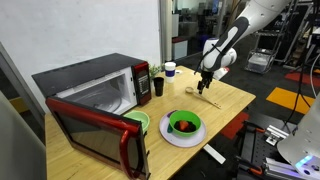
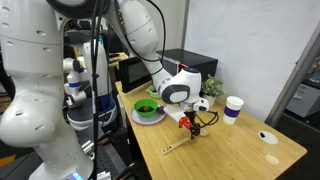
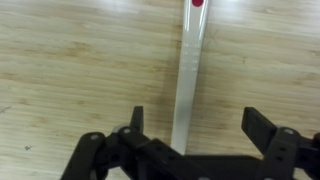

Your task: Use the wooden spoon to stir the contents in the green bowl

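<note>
A wooden table [image 1: 230, 100] holds a wooden spoon [image 3: 187, 80], which lies flat on the bare wood. In the wrist view its pale handle runs straight up the picture, with a small red spot at the top edge that is too cut off to identify. The gripper [image 3: 198, 122] hangs over the handle with its two dark fingers [image 3: 137, 120] spread wide. The handle sits in the gap, closer to one finger than the other. Whether the fingers reach the table cannot be told.

In both exterior views the gripper [image 1: 205, 90] points down over the spoon [image 1: 209, 100]. The green bowl [image 1: 184, 124] stands nearby on a white plate [image 1: 170, 138], apart from the spoon, with red and dark pieces [image 1: 186, 127] inside. An open microwave [image 1: 95, 90] with a red door stands at one end, a lime-green bowl [image 1: 136, 122] beside the door. Two cups [image 1: 158, 86] stand close to the microwave.
</note>
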